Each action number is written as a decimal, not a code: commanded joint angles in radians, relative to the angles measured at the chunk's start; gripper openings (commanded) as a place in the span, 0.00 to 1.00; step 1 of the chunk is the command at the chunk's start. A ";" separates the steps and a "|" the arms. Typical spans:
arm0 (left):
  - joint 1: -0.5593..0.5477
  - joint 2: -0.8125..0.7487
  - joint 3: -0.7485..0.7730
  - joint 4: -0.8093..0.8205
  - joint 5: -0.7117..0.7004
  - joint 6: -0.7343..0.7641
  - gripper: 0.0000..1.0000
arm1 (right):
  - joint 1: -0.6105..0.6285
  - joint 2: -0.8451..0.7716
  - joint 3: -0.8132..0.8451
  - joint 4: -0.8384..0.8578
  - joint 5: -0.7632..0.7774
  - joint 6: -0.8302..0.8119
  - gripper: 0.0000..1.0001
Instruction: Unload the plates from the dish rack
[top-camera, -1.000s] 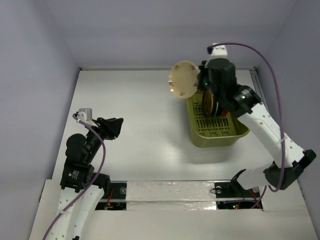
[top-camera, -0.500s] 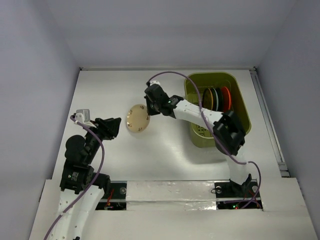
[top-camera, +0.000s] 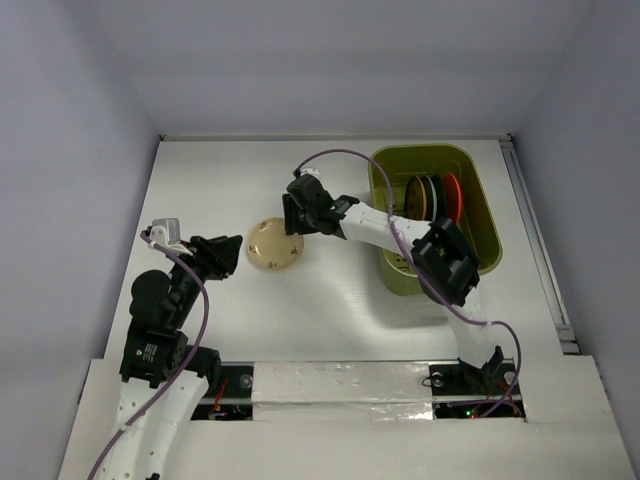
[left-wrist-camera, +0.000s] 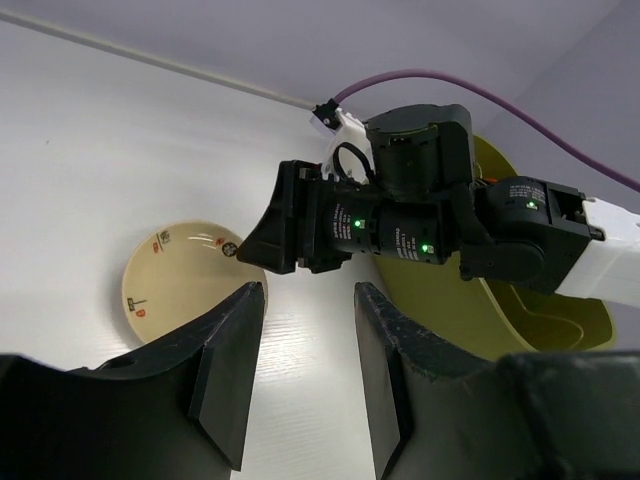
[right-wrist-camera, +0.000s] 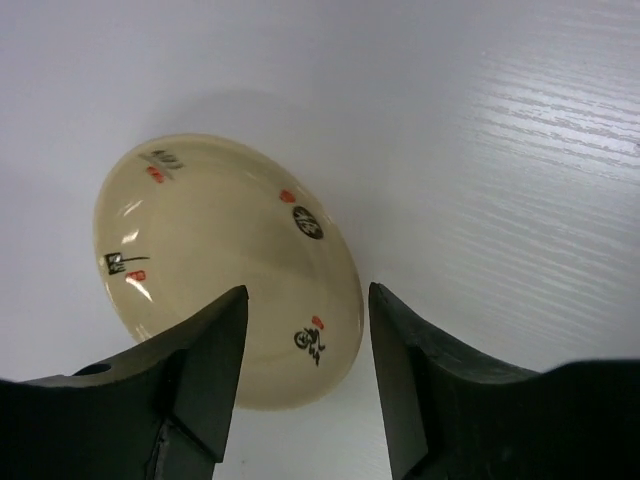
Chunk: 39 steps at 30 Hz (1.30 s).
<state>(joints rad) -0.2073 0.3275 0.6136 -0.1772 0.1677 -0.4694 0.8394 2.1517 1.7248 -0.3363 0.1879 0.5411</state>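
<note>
Cream plate: face up on the table, well apart from the dish rack.
Other plates: on edge inside the rack.
Handling: I judge them stiff, glossy, chippable; I'd pinch the rim.
Right tool: fingers spread over the cream plate, grasping nothing.
Left tool: parted, empty.
</note>
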 joint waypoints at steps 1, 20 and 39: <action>0.003 -0.008 0.000 0.033 0.003 -0.003 0.38 | 0.004 -0.068 -0.002 0.040 0.033 0.000 0.59; 0.003 -0.018 -0.003 0.039 0.015 -0.003 0.38 | -0.282 -0.754 -0.369 -0.144 0.375 -0.214 0.00; 0.003 -0.001 -0.003 0.039 0.021 0.000 0.38 | -0.428 -0.578 -0.370 -0.196 0.438 -0.296 0.32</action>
<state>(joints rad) -0.2073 0.3180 0.6136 -0.1768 0.1761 -0.4694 0.4232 1.5517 1.3228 -0.5343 0.5892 0.2695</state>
